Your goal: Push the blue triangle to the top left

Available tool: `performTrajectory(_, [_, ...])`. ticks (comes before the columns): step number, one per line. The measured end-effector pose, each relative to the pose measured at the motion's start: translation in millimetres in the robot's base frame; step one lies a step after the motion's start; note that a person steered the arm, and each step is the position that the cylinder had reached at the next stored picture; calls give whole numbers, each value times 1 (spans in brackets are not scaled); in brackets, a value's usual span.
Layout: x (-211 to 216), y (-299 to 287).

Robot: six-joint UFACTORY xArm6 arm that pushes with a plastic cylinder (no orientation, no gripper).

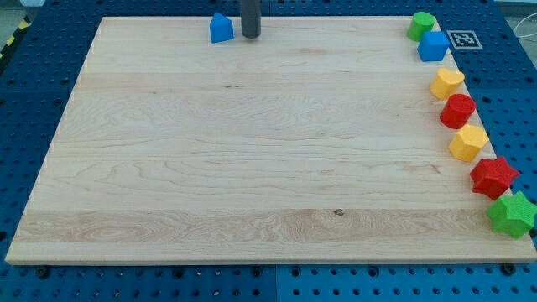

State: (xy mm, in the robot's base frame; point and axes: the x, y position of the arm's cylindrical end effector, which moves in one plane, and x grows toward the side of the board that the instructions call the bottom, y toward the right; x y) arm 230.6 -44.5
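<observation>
Overhead-oblique view of the wooden board [252, 168], taken here as the landmark for all positions. My tip [251, 37] stands near the board's top edge, a little left of the middle of that edge; it is the lower end of a plain dark rod, so there is no claw to be released or clenched, and it grasps nothing. The blue triangle [221, 28] lies on the board close to the same top edge, just beside my tip on the view's left; from this angle I cannot tell whether the two touch or a narrow gap separates them. The triangle sits well short of the board's top-left corner, with bare wood between it and that corner. All other blocks line the board's right edge, well apart from my tip. From the board's top-right corner downward they are: a green block [421, 25], rounded in outline; a blue cube [433, 46] touching or nearly touching it; a yellow block [447, 82], roughly heart-shaped; a red block [458, 111], rounded; a second yellow block [468, 143]; a red star [493, 177]; and a green star [512, 214] near the board's bottom-right corner, overhanging the right edge slightly. The board rests on a blue perforated table [33, 92], and a black-and-white marker tag [463, 39] lies on that table just outside the board's top-right corner.
</observation>
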Motion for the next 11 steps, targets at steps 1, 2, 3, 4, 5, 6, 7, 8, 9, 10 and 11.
performTrajectory(1, [0,-40])
performTrajectory(2, [0,-73])
performTrajectory(3, [-4,-88])
performTrajectory(4, [4,-82])
performTrajectory(5, [26,-76])
performTrajectory(6, [26,-88])
performTrajectory(7, [24,-96])
performTrajectory(8, [15,-105])
performTrajectory(9, [5,-123])
performTrajectory(10, [-3,-139])
performTrajectory(11, [-7,-153])
